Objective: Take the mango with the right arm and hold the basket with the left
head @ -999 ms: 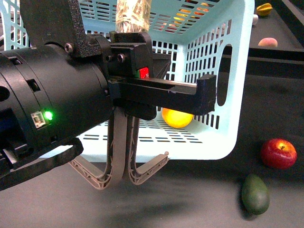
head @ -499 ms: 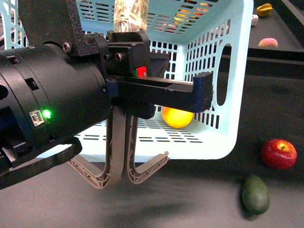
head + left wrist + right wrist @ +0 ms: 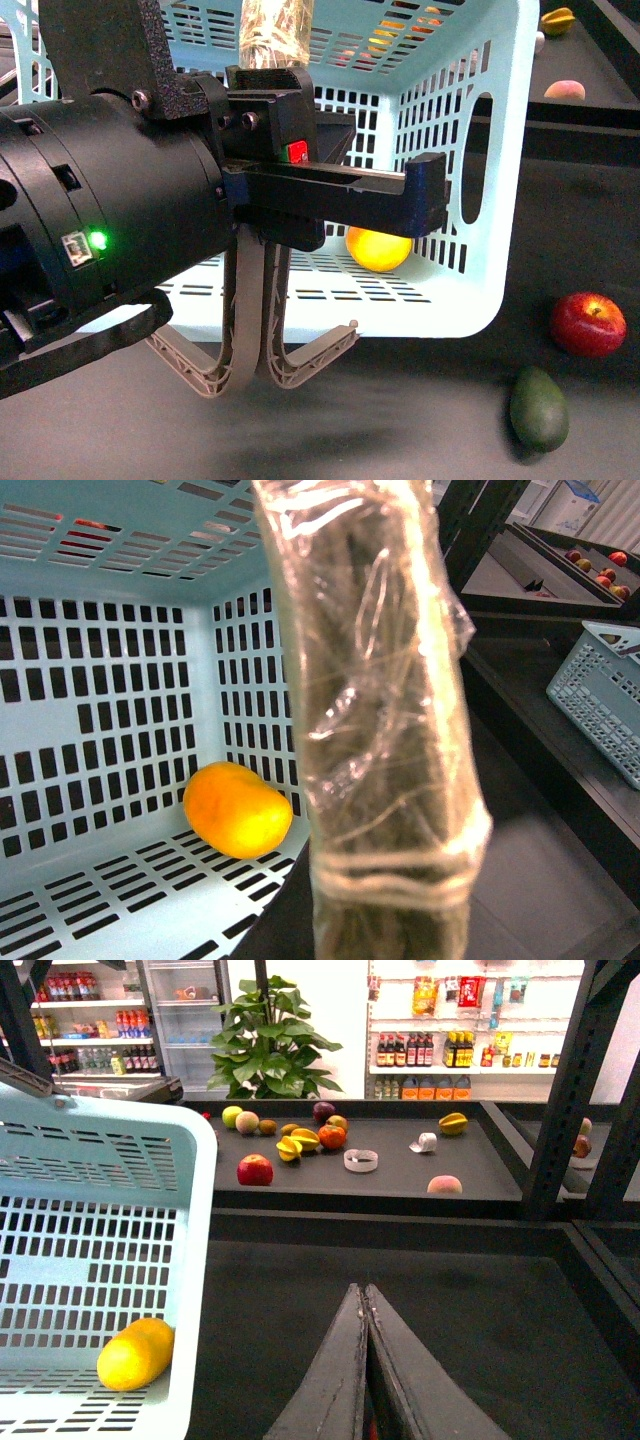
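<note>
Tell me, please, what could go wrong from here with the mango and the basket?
1. The mango lies loose inside the tilted basket; if the basket shifts, it may roll out of reach.
2. The right hand is shut and outside the basket; it must open first, or it may only push the mango.
3. My gripper's curved fingers hang down and might catch on the table.

My left arm (image 3: 120, 210) blocks the basket (image 3: 492, 200) from 9 o'clock and hides the top of the mango (image 3: 378, 254). How my left jaws stand is hidden, perhaps behind the blurred wrapped column (image 3: 385, 740).
</note>
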Robot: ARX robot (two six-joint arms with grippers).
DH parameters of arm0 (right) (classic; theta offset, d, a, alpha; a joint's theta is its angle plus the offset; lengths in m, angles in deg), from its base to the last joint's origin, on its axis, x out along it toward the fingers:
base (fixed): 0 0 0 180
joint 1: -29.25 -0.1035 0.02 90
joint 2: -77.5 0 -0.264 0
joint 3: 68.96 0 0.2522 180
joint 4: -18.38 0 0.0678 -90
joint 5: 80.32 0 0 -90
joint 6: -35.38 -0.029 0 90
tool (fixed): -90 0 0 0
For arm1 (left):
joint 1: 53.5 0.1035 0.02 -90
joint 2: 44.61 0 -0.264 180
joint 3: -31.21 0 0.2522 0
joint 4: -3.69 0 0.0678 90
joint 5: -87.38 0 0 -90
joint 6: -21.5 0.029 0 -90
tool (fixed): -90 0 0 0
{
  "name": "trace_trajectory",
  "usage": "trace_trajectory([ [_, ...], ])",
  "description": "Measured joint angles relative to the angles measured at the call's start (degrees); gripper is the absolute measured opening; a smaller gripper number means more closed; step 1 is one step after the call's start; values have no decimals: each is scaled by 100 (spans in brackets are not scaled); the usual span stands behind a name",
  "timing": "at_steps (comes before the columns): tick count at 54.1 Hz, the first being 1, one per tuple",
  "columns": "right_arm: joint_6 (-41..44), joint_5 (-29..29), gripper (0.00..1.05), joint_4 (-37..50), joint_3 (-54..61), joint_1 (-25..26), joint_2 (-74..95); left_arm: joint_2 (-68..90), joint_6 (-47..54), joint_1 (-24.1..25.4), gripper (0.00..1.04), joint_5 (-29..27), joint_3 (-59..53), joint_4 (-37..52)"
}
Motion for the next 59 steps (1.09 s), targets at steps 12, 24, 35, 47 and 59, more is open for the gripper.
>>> trace_trajectory([
  [12,0,0,2,0,0,0,0,0,2,0,7,-4,0,0],
  [24,9,0,30,0,0,0,0,0,0,0,7,0,0,0],
  [35,7,0,71,0,0,0,0,92,260,-103,7,-1493,192,-378],
  [47,2,-4,98,0,0,0,0,483,-901,234,7,-2852,754,-481],
  [59,4,11,97,0,0,0,0,761,-2894,868,7,-3434,1305,-1167],
])
